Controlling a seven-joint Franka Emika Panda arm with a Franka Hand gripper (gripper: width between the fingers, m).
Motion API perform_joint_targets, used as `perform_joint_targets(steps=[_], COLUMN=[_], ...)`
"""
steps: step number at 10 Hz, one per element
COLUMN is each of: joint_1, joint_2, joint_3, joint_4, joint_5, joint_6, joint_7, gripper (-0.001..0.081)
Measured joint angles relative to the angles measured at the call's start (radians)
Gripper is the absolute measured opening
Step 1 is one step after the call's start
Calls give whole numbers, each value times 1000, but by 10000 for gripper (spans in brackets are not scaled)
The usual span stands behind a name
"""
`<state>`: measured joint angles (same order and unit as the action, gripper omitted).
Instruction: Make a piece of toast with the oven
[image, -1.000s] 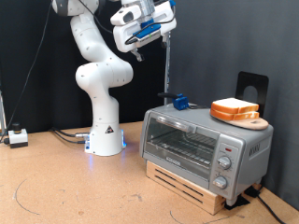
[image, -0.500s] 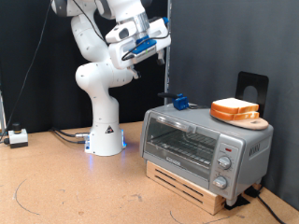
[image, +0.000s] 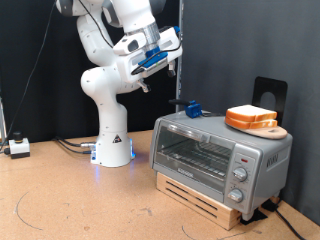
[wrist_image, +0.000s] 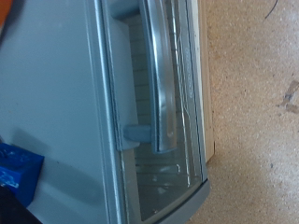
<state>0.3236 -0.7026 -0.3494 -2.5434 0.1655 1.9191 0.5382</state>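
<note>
The silver-grey oven (image: 205, 150) stands on a wooden pallet at the exterior view's right, its glass door shut. Two slices of toast (image: 252, 116) lie stacked on a round wooden board on the oven's top, at its right end. My gripper (image: 143, 84) hangs in the air well above and to the left of the oven, with nothing seen between its fingers. The wrist view looks down on the oven's top (wrist_image: 56, 93), its glass door and the grey bar handle (wrist_image: 159, 75); the gripper's fingers do not show there.
A small blue object (image: 192, 108) sits at the back of the oven's top, also seen as the blue object (wrist_image: 19, 175) in the wrist view. The arm's white base (image: 112, 150) stands left of the oven. A black stand (image: 270, 95) rises behind the toast. Cork tabletop (image: 70, 200) lies in front.
The gripper has come down in the exterior view, closer to the oven's height. The oven and the toast have not moved.
</note>
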Motion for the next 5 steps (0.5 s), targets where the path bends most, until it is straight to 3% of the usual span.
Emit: perform_joint_targets(steps=[5], joint_1=[5], joint_2=[112], joint_3=[11], joint_4=[-61], joint_5=[-17], joint_6=[123], joint_7=[10], gripper=[809])
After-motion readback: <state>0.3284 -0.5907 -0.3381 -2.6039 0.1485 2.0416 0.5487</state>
